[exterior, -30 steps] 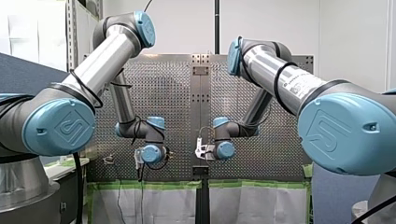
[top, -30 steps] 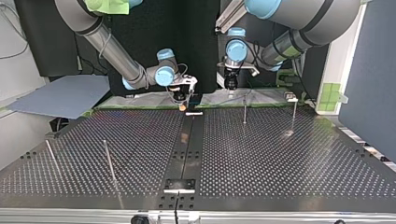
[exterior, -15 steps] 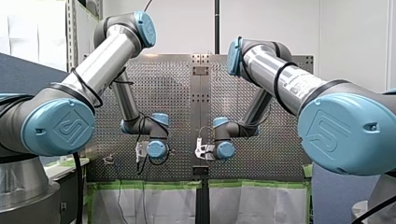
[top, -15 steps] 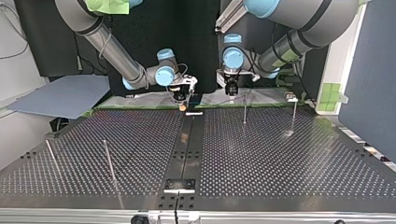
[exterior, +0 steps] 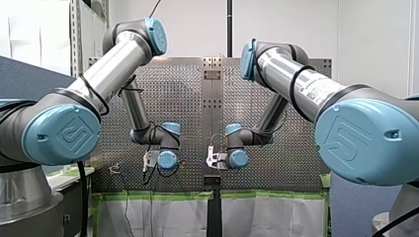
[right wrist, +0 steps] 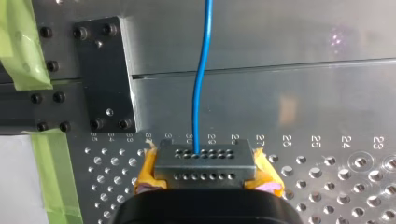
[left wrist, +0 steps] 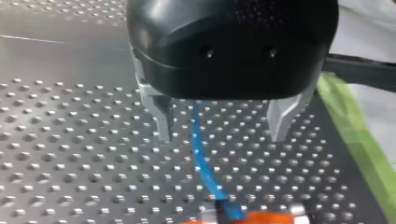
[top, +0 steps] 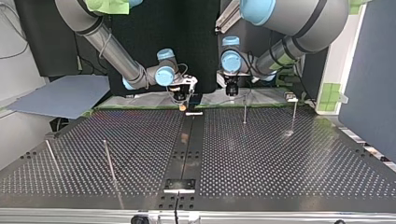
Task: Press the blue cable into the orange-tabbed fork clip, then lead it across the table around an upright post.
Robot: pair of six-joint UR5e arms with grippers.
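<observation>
Left end effector (left wrist: 220, 134): open; metal fingers spread, holding nothing.
Right end effector (right wrist: 205, 161): closed on the blue cable (right wrist: 201, 84) between its yellow pads (right wrist: 267, 176).
Cable position: runs ahead of the right end effector over the counter (right wrist: 280, 56) and passes between the left fingers.
Long axis: crosswise to the left fingers' closing line, leading to an orange part (left wrist: 266, 218); cannot tell whether this is clip or pad.
Nearer arm: left, directly above the cable; a descent and closure should suffice.

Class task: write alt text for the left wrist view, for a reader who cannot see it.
My left gripper stands open over the perforated table; the blue cable runs between its metal fingers, touching neither, to an orange-tabbed clip ahead.
</observation>
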